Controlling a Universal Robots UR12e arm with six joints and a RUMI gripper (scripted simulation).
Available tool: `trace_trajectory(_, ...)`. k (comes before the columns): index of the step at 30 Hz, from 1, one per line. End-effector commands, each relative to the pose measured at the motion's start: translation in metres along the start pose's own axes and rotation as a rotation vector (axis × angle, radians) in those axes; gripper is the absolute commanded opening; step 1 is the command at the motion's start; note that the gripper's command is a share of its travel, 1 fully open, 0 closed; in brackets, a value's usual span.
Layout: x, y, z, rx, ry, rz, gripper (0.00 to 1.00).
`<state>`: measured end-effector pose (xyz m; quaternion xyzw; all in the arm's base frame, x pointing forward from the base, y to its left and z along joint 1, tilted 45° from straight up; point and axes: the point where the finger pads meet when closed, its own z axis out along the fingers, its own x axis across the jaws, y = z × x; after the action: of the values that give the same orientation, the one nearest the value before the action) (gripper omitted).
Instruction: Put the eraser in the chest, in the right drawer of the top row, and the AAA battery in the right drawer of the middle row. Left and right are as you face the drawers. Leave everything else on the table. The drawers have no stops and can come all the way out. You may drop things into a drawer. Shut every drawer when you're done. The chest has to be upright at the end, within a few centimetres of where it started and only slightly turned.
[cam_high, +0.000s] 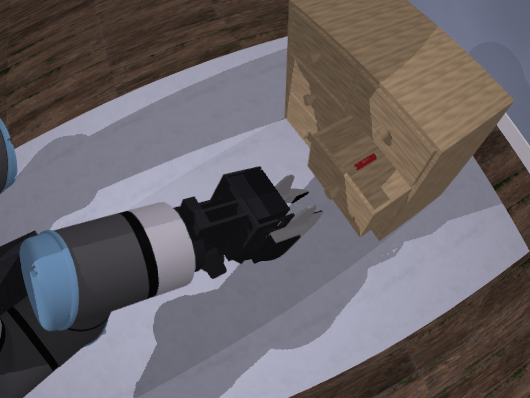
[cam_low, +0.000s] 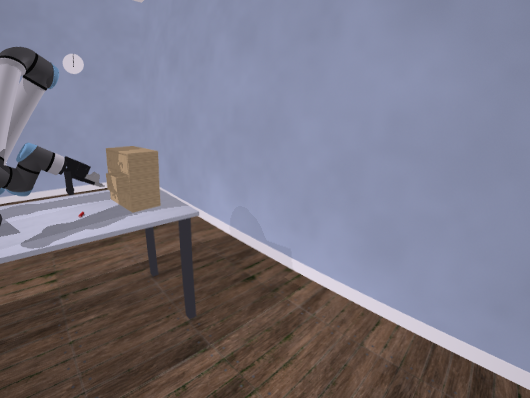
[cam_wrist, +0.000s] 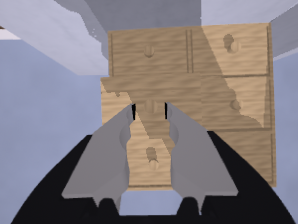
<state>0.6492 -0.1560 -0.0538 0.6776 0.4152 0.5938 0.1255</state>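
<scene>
The wooden chest (cam_high: 450, 90) (cam_low: 145, 180) stands upright. Its middle-row right drawer (cam_high: 321, 170) (cam_low: 114, 184) (cam_wrist: 170, 86) is pulled partway out, and a red battery (cam_high: 365, 161) lies inside. The top-row right drawer (cam_high: 402, 155) (cam_wrist: 140, 177) looks shut. My gripper (cam_high: 314, 203) (cam_low: 103, 185) (cam_wrist: 150, 104) is partly open and empty, in front of the pulled-out drawer. In the wrist view, which is upside down, the drawer's knob (cam_wrist: 150, 105) shows between the fingertips, beyond them. I cannot see the eraser.
A small red object (cam_low: 81, 214) lies on the table (cam_low: 170, 213) in front of the chest; I cannot tell what it is. The left-column drawers look shut, with knobs sticking out. A wall (cam_low: 350, 150) rises behind the chest.
</scene>
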Motion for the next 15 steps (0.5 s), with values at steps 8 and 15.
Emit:
trace_trajectory(8, -0.0002, 0.0013, 0.0013, -0.001, 0.0, -0.001, 0.2)
trace_trajectory(15, -0.0002, 0.0033, 0.0047, -0.001, 0.0, -0.001, 0.2)
